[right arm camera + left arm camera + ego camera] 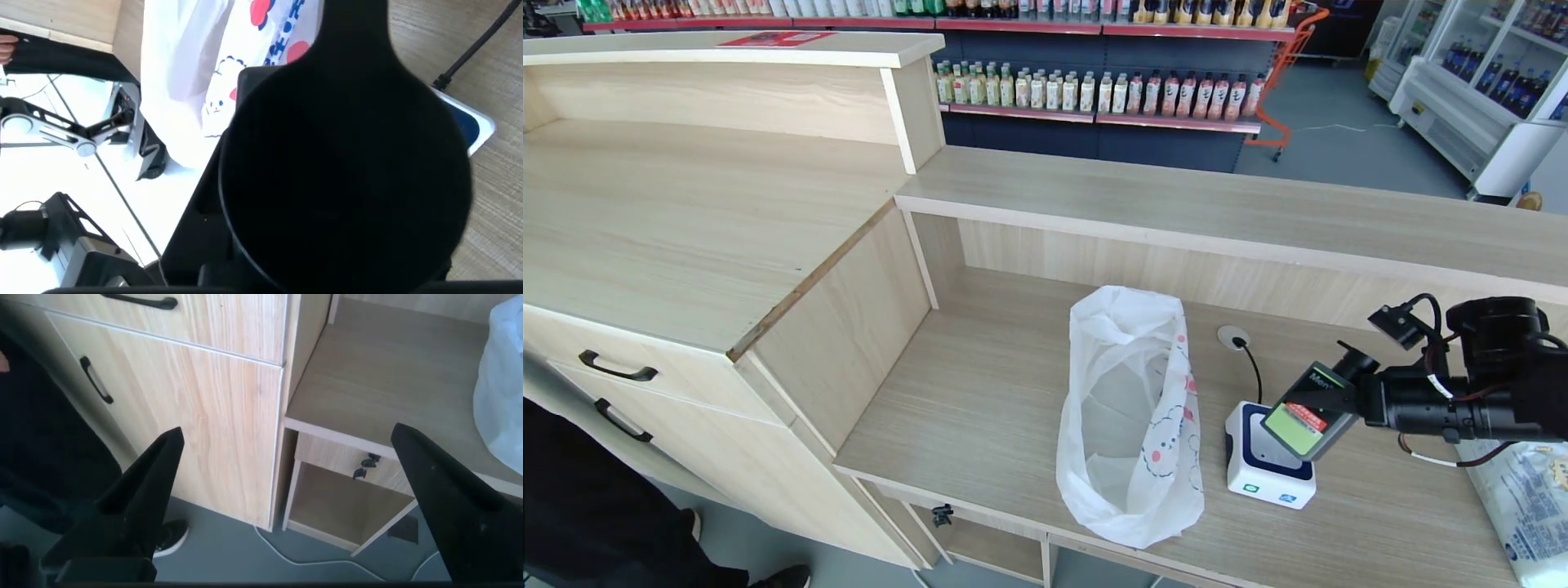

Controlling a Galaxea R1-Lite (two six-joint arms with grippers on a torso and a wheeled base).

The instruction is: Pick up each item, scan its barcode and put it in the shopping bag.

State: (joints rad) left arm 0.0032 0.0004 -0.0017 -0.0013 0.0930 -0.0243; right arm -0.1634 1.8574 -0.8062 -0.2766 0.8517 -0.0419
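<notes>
My right gripper [1330,402] is shut on a grey pump bottle with a green and red label [1300,423]. It holds the bottle tilted just above the white and blue barcode scanner [1267,478], label side up. In the right wrist view the bottle [343,163] is a dark round shape, with the scanner [480,131] and the bag [200,65] behind it. The white shopping bag [1131,425] stands open on the counter, left of the scanner. My left gripper [286,514] is open with nothing in it, low beside the counter's front, over the floor.
A white and blue packet [1529,502] lies at the counter's right edge. The scanner's black cable [1252,363] runs to a hole at the back. A raised ledge [1225,204] walls the back, and a higher counter with drawers [686,245] stands to the left.
</notes>
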